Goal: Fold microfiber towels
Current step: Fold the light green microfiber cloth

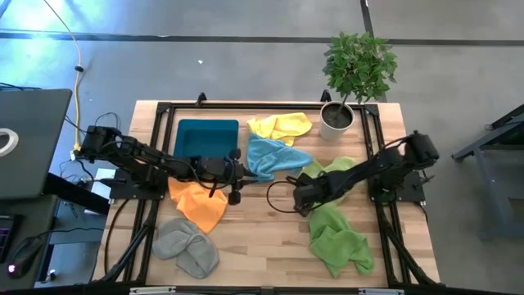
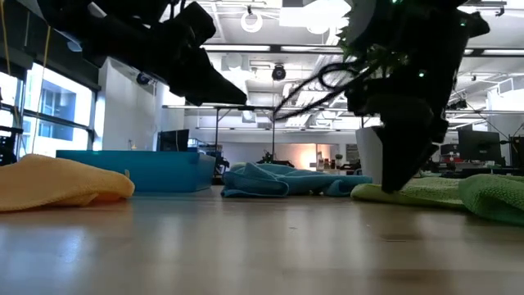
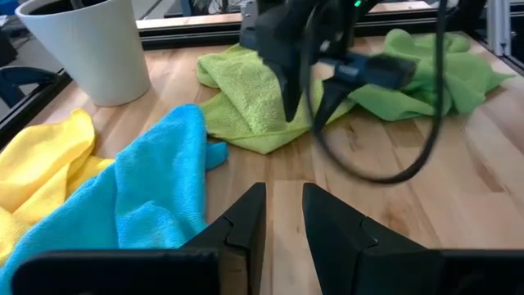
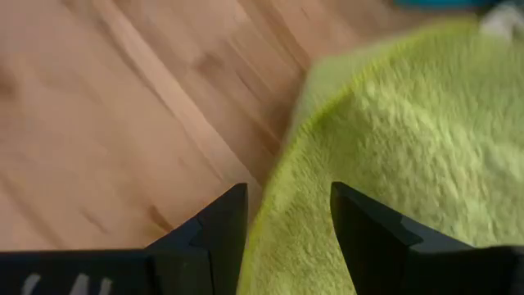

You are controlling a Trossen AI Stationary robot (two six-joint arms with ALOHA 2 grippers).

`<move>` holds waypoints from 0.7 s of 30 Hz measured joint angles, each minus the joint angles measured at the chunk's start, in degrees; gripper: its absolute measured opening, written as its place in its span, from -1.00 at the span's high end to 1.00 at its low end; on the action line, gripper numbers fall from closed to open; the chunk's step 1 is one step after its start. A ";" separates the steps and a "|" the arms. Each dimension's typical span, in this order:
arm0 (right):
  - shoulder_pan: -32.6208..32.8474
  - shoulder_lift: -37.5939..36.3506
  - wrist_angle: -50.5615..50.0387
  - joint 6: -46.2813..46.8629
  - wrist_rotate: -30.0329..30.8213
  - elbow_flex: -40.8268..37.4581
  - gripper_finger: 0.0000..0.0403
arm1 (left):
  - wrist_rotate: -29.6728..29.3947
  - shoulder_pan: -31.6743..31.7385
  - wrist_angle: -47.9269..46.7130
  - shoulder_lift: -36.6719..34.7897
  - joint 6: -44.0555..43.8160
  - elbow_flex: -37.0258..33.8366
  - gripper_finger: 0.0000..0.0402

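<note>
Two claws mid-table, right claw [image 4: 282,215] open astride light green towel [image 4: 393,139] edge, left claw [image 3: 283,215] narrowly parted, empty.

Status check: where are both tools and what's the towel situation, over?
Left tool open, empty, beside the blue towel. Right tool open over the light green towel edge. No towel folded yet. Loose black cable between the arms.

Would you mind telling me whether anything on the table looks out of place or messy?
Nothing is spilled or damaged. All the towels lie crumpled and unfolded: the yellow towel, blue towel, orange towel, grey towel and green towels. The teal tray sits empty.
</note>
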 joint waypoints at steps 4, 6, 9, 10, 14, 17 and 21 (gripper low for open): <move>0.00 3.91 -2.50 2.82 -1.82 2.64 0.16 | 0.00 -0.69 0.00 0.00 0.37 0.00 0.63; 0.10 5.04 -3.14 3.77 -2.05 3.55 0.16 | 0.00 -0.78 -0.02 0.00 0.76 0.00 0.63; 0.49 5.90 -4.37 4.74 -1.87 4.78 0.23 | 0.00 -0.78 0.02 0.00 0.86 0.00 0.63; 0.66 5.98 -4.79 4.88 -1.77 5.11 0.29 | 0.00 -0.78 0.04 0.00 0.53 0.00 0.63; 1.36 6.28 -5.49 4.80 -1.42 6.35 0.66 | -0.02 -0.83 0.00 -0.02 0.49 0.00 0.63; 2.03 6.28 -5.27 3.70 -2.73 7.15 0.94 | 0.23 -1.08 0.00 -0.02 0.50 0.00 0.63; 3.33 6.28 -5.23 2.55 -5.31 9.02 0.90 | 2.37 -1.79 0.00 -0.02 0.49 0.00 0.63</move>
